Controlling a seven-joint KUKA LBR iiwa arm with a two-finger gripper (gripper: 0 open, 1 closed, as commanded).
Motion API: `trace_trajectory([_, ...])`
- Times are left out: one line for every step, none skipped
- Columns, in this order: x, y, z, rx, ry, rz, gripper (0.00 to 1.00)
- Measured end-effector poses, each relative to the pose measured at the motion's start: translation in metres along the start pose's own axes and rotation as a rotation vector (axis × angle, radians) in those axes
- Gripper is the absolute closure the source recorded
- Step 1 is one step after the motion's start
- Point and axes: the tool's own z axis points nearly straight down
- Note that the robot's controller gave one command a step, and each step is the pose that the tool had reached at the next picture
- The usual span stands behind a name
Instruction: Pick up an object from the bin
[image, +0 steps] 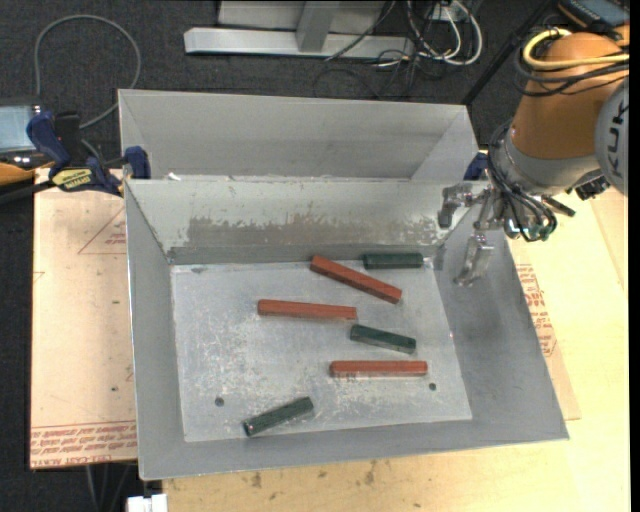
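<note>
Your claw (468, 268) hangs at the far right of the bin (300, 140), over the sloping right wall just where it runs down to the floor. Above it you have the arm's orange cover (565, 100), reaching in from the right with its cables looped beneath. From this angle you cannot tell whether the claw is released or clenched.

The closest thing to you is the far green stick (392, 260). It lies flat along the foot of the far wall, just left of the claw and apart from it. Right beside that one is the slanted red stick (355, 279), running from far left down to near right, its middle just below the green one's left end.

The rest are spread across the floor, none stacked. The middle red stick (306, 310) lies almost level, left of centre. The middle green stick (382, 339) sits to its right, a little nearer and slightly tilted. Nearer again is the near red stick (378, 369), lying level, right of centre. Well apart from the claw, the near green stick (278, 416) lies tilted toward the near left of the floor, close to the near wall.
</note>
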Motion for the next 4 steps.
trace_trajectory([0.015,0.079,0.139,-0.001,-0.002,-0.010,0.00])
trace_trajectory([0.007,0.099,0.104,-0.001,-0.012,0.015,0.00])
trace_trajectory([0.010,0.108,0.093,-0.001,-0.010,0.133,0.00])
trace_trajectory([0.006,0.103,0.136,-0.001,-0.004,0.339,0.00])
